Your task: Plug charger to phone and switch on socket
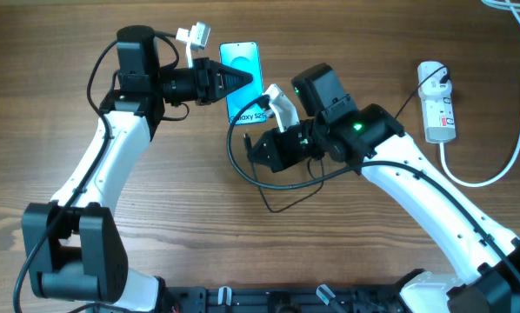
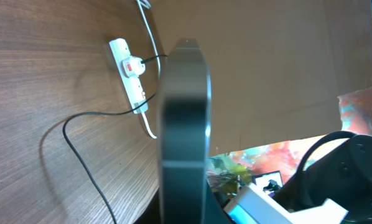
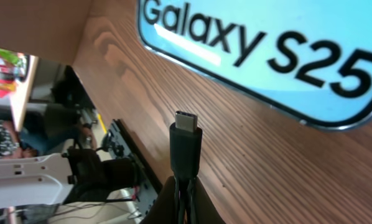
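1. Up close in the right wrist view, we see the right gripper clenched on the charger, whose metal plug tip stands upright at mid-frame over bare wood.
2. Just beyond the tip, the phone is held above the table by the left gripper and fills the upper right of the frame. The tip is near the phone's edge but apart from it.
3. From overhead, the phone sits at upper centre with the left gripper over its left side. Those fingers are closed.
4. A dark blurred slab blocks the centre of the left wrist view.
5. Farthest off, the socket lies near the right edge of the overhead frame. The charger's black cable runs to its upper end, and a white cord loops beside it.
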Robot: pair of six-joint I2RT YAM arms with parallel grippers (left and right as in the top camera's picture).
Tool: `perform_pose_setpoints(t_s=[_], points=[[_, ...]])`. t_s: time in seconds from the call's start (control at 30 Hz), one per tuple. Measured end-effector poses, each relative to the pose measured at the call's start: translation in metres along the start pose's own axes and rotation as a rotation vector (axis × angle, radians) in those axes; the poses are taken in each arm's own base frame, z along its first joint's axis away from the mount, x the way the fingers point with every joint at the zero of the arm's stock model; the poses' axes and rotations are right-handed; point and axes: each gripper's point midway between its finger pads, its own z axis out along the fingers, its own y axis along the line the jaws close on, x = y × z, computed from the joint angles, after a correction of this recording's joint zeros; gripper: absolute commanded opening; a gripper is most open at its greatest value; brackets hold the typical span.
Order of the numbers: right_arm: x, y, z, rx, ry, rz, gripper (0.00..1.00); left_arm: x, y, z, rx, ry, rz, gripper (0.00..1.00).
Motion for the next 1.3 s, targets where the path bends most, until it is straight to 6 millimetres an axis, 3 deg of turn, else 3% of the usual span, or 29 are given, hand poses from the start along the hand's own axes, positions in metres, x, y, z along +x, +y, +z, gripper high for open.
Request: perform_pose_setpoints(t_s=[0.27,1.3], points=[[-0.007,-0.010,-0.001,0.067,-0.031,-0.020,0.04,0.004,0.003,0.000,-0.008,0.010,0.013,0.04],[-0.012,-0.007,-0.001,0.054,-0.048,-0.043,0.04,0.005,0.002,0.000,0.000,0.016,-0.066,0.04]])
